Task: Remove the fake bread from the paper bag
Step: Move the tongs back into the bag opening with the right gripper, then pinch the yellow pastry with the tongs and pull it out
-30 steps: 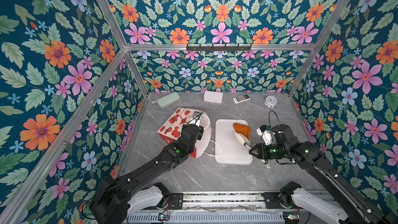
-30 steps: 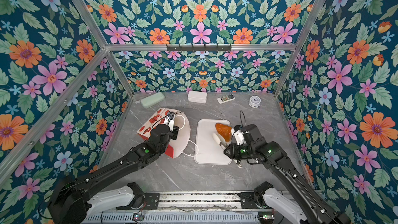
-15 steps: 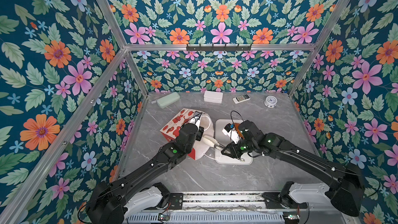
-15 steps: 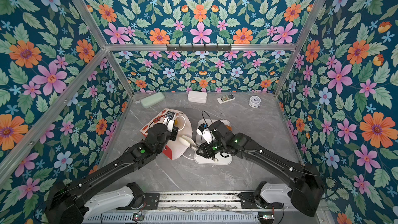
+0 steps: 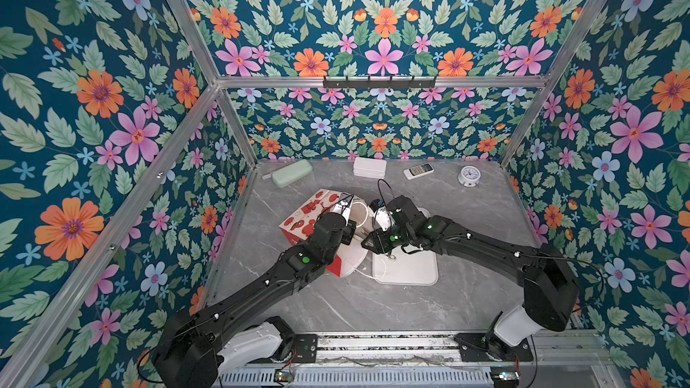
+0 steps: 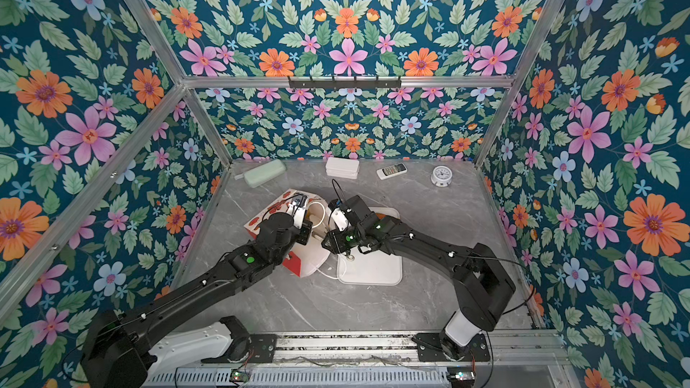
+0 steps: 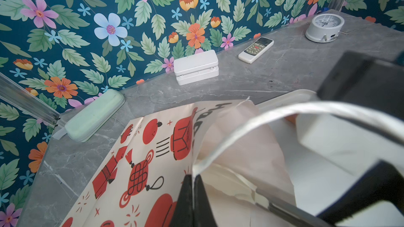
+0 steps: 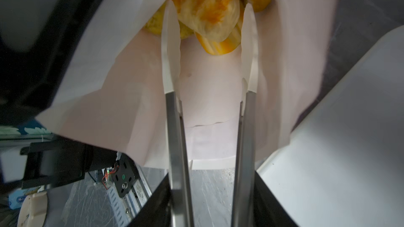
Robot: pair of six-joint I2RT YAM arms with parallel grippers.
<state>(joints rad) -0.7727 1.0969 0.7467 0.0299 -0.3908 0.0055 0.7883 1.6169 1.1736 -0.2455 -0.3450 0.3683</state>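
Right wrist view: fake bread (image 8: 205, 18) lies in your paper bag (image 8: 207, 97); right gripper (image 8: 209, 9) spread around one, left gripper (image 7: 192, 180) pinching the rim.

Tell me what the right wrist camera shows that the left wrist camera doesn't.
Only the right wrist view: the bread deep inside the bag, with the right gripper open, its white tips either side of a pale piece.
Only the left wrist view: the bag's red-printed outside, the left gripper shut on its rim by the cord handle, plus the green case, white box, remote and clock.
Both: the bag's pale lining, the white tray and the grey table.
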